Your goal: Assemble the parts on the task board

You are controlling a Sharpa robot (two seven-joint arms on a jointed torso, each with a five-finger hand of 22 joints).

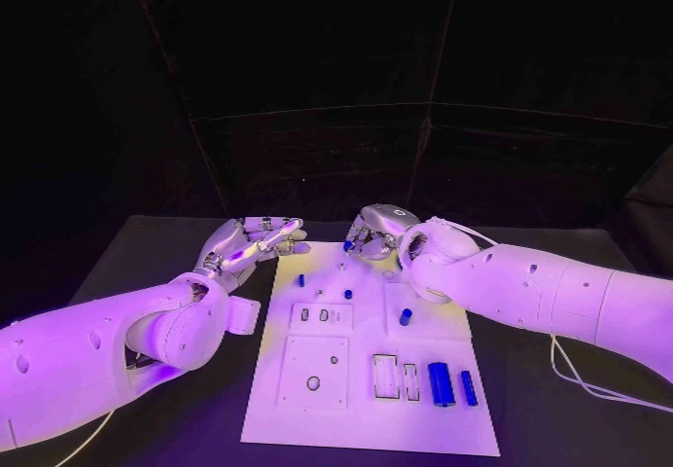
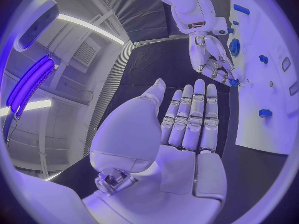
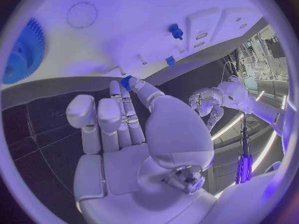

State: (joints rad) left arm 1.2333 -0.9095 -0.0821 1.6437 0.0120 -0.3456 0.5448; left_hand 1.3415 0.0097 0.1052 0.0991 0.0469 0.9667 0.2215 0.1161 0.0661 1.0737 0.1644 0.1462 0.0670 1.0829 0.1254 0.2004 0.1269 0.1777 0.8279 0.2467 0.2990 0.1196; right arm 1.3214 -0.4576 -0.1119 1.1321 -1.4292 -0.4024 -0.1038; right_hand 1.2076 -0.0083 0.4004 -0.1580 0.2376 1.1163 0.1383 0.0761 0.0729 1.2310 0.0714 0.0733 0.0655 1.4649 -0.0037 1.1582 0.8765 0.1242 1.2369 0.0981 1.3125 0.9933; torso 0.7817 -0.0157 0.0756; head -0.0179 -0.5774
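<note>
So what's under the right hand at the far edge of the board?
The right hand pinches a small blue part at the task board far edge. Whatever lies directly beneath the hand in the head view is covered.

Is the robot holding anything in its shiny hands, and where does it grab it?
The right hand pinches a small blue part at its fingertips, by the board's edge; which end it grips is hidden. The left hand holds nothing.

Robotics lab, black table (image 1: 168, 243) ringed by dark curtains, white task board (image 1: 368, 428), coloured strip lights (image 2: 28, 84)
</note>
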